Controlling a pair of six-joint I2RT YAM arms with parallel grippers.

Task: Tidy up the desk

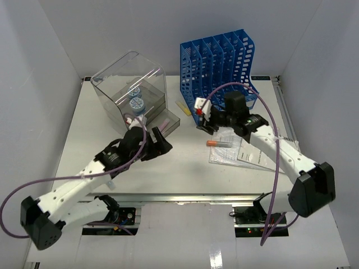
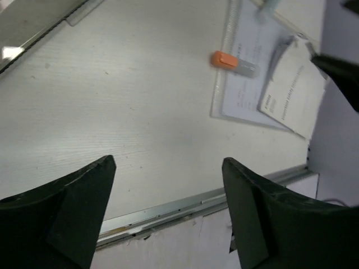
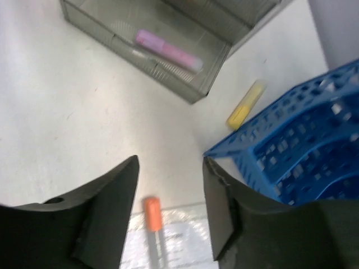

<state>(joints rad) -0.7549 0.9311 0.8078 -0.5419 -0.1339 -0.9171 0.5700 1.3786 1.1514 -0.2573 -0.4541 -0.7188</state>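
Observation:
The desk [image 1: 185, 168] is a white tabletop with a metal rail along its front. An orange-capped marker [image 1: 217, 143] lies on a clear sleeve of papers [image 1: 233, 154] right of centre. My left gripper [image 1: 162, 143] hovers mid-desk, left of the marker. In the left wrist view its fingers [image 2: 168, 161] are open and empty over the bare desk [image 2: 140, 84], with the marker [image 2: 230, 60] far ahead. My right gripper [image 1: 203, 124] hangs just behind the marker. It [image 3: 170, 161] is open and empty, and the orange cap [image 3: 152, 213] shows on the desk below the gap.
A clear drawer box [image 1: 126, 78] with tape rolls stands back left. A pink marker [image 3: 168, 50] lies in its pulled-out drawer. The blue file rack [image 1: 219, 61] stands at the back, a yellow highlighter [image 3: 245, 105] beside its corner. A small white-and-red thing [image 1: 200, 106] is part of the right gripper.

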